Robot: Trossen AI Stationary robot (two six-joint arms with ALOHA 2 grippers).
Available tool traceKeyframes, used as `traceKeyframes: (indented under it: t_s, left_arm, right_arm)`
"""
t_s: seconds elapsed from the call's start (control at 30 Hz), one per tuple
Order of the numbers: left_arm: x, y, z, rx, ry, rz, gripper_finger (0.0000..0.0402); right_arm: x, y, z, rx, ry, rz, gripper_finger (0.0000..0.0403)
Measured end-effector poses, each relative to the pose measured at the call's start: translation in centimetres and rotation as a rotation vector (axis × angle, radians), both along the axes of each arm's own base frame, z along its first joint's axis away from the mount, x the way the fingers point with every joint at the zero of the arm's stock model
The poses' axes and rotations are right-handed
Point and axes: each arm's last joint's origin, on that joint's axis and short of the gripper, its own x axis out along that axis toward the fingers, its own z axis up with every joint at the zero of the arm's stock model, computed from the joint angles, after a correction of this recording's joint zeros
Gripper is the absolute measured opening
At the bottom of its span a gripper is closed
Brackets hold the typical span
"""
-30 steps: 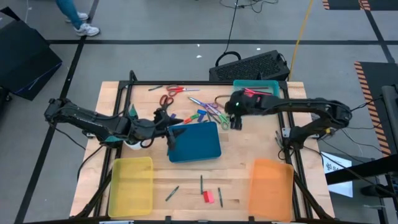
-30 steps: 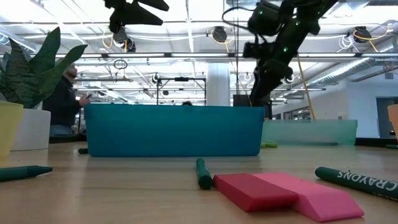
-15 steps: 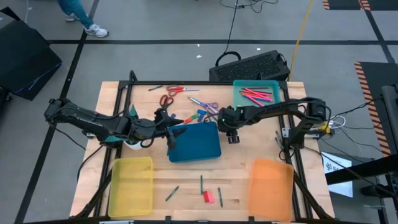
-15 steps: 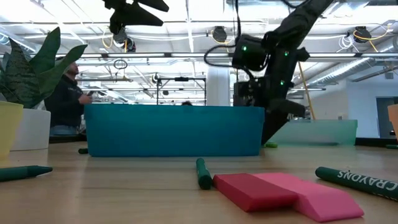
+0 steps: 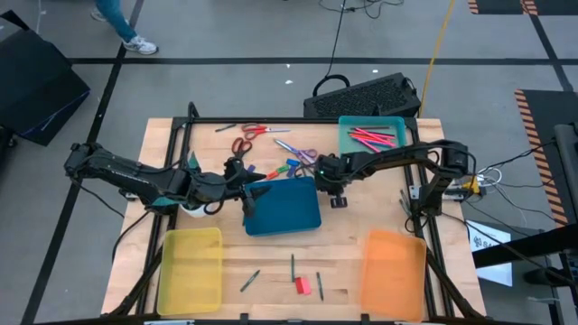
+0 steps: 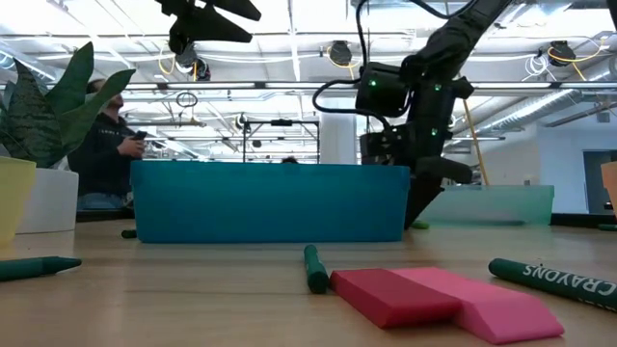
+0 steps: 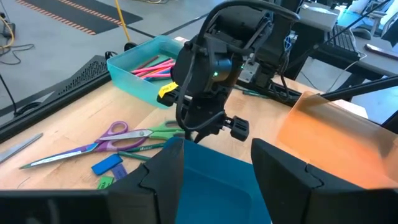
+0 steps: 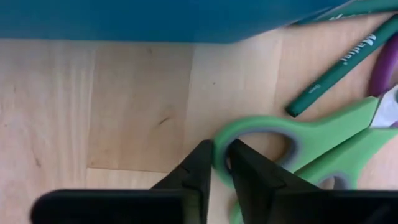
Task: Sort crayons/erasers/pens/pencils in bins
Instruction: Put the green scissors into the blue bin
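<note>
Green scissors handle (image 8: 292, 146) being pinched at loop edge by right gripper (image 8: 219, 163), fingers nearly closed around it, low over table (image 5: 352, 230) beside blue bin (image 5: 283, 206). Left gripper (image 7: 214, 171) being held above same bin's other edge, fingers spread apart, nothing gripped. Red and pink erasers (image 6: 439, 299) lying touching on bare wood at front, between yellow bin (image 5: 190, 269) and orange bin (image 5: 394, 273). Teal bin (image 5: 371, 136) holding pink sticks at back.
</note>
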Motion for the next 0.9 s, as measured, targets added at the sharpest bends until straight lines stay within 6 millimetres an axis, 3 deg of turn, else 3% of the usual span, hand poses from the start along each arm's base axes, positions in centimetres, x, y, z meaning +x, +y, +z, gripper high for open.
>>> traceKeyframes:
  t_s: [0.17,0.33,0.5,0.9]
  left_arm:
    - [0.0,0.0,0.0,-0.002,-0.001,0.001,0.0189]
    - [0.0,0.0,0.0,-0.004,-0.001,0.002,0.0189]
    - [0.0,0.0,0.0,-0.007,-0.003,0.003,0.0189]
    - [0.0,0.0,0.0,-0.014,-0.005,0.004,0.0189]
  right_arm:
    - [-0.1,0.1,-0.1,0.001,0.015,0.003,0.0021]
    - [-0.2,0.9,0.1,-0.039,0.036,-0.013,0.0029]
    - [-0.8,2.4,1.7,-0.112,0.029,-0.018,0.003]
    - [-2.0,6.1,9.7,-0.251,-0.274,0.124,0.0026]
